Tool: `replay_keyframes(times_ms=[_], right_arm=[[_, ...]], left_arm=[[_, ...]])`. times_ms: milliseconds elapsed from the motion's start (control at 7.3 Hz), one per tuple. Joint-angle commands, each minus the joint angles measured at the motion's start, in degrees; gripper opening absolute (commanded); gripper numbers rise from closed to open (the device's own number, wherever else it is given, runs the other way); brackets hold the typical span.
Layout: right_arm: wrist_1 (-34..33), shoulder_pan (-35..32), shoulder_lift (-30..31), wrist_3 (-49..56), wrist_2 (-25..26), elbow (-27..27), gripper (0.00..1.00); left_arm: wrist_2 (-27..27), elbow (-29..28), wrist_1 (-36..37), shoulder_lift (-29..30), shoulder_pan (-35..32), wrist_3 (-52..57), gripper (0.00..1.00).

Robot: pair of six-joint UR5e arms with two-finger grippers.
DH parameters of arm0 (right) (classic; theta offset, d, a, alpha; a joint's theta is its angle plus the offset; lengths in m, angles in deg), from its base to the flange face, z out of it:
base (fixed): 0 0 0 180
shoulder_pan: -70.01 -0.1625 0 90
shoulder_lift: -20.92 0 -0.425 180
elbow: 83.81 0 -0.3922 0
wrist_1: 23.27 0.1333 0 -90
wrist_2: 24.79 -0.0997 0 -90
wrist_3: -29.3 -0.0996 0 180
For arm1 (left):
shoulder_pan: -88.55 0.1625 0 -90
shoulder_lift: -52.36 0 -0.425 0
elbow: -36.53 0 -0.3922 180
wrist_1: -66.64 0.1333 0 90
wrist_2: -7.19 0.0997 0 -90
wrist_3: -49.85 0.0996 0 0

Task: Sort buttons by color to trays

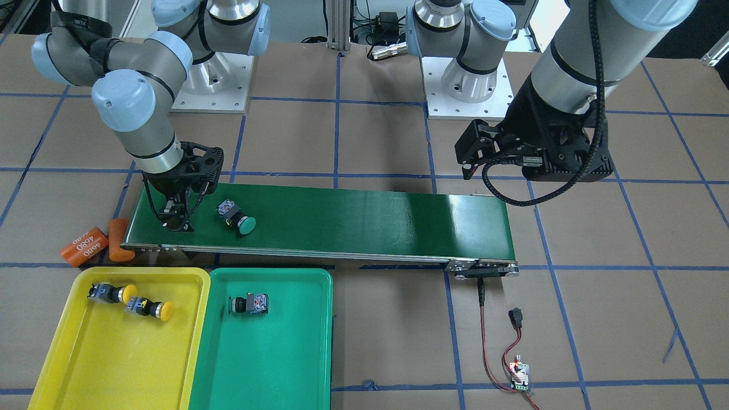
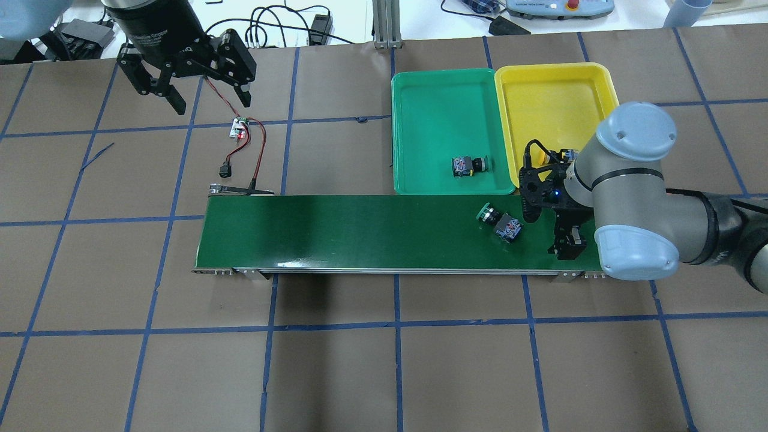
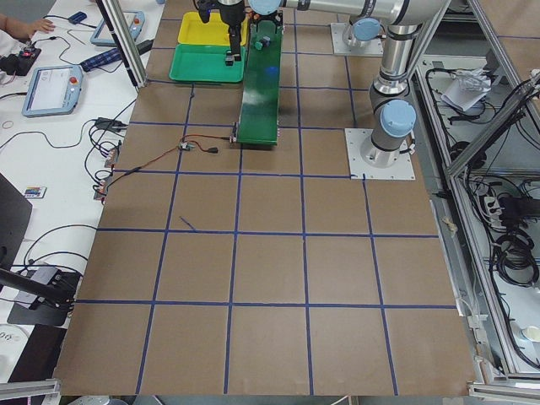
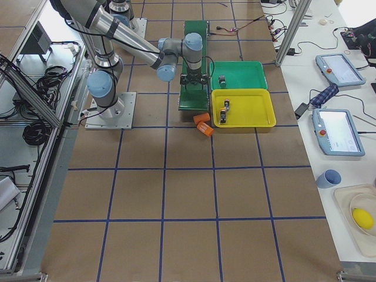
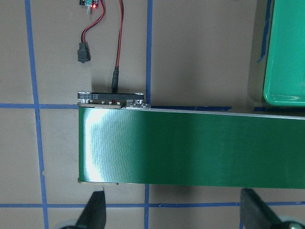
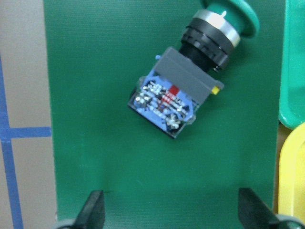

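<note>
One green button (image 1: 235, 218) lies on its side on the dark-green conveyor belt (image 1: 353, 219). In the right wrist view this button (image 6: 190, 86) lies just ahead of my open right gripper (image 6: 171, 212), not between the fingers. My right gripper (image 2: 567, 240) hangs low over the belt's end. A second green button (image 1: 249, 303) lies in the green tray (image 1: 273, 364). Two yellow buttons (image 1: 111, 294) (image 1: 149, 308) lie in the yellow tray (image 1: 114, 364). My left gripper (image 2: 210, 101) hangs open and holds nothing, high beyond the belt's other end.
Two orange cylinders (image 1: 85, 246) (image 1: 118, 239), one marked 4680, lie on the table by the belt's end near the yellow tray. A small circuit board (image 2: 239, 127) with red and black wires lies beside the belt's other end (image 5: 112, 102). Blue tape lines cross the brown table.
</note>
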Motion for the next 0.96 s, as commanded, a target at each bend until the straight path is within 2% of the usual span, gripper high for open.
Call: replay_keyframes(times_ms=[0, 411, 822], right_arm=[[0.0, 0.0, 0.0, -0.1, 0.0, 0.0, 1.0], [0.0, 0.0, 0.0, -0.1, -0.1, 0.0, 1.0], [0.0, 0.0, 0.0, -0.1, -0.1, 0.0, 1.0]], left_arm=[[0.3, 0.6, 0.0, 0.1, 0.0, 0.0, 1.0], [0.4, 0.0, 0.0, -1.9, 0.1, 0.4, 1.0], [0.4, 0.0, 0.0, -0.7, 0.2, 0.5, 1.0]])
